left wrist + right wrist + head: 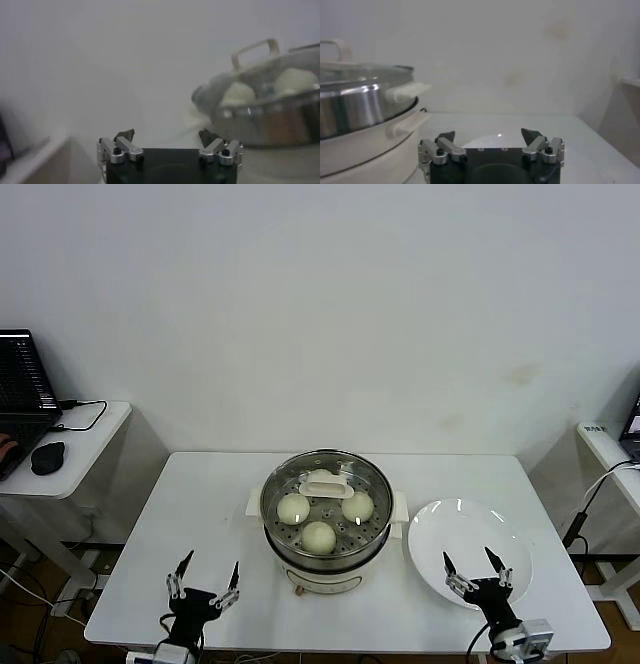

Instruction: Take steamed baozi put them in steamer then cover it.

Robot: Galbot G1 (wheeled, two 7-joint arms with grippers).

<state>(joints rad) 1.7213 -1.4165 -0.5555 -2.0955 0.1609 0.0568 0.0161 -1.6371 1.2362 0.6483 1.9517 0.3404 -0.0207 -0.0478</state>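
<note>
— Three steamed baozi (pixel 319 536) show through the cover (pixel 326 489), which sits on the steamer (pixel 325 564) at table (pixel 200 514) centre.

— Grippers?

— Left gripper (pixel 204 591) at seven o'clock near the front edge, fingers spread, nothing between them. Right gripper (pixel 478 573) at four o'clock, spread likewise, over the near rim of the white plate (pixel 465 529).

— Room?

— Bare tabletop at nine o'clock of the steamer.

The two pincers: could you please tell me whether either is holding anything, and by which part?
Nothing is held. The left pincer hangs open over the table's near edge, and the right pincer hangs open above the white plate.
</note>
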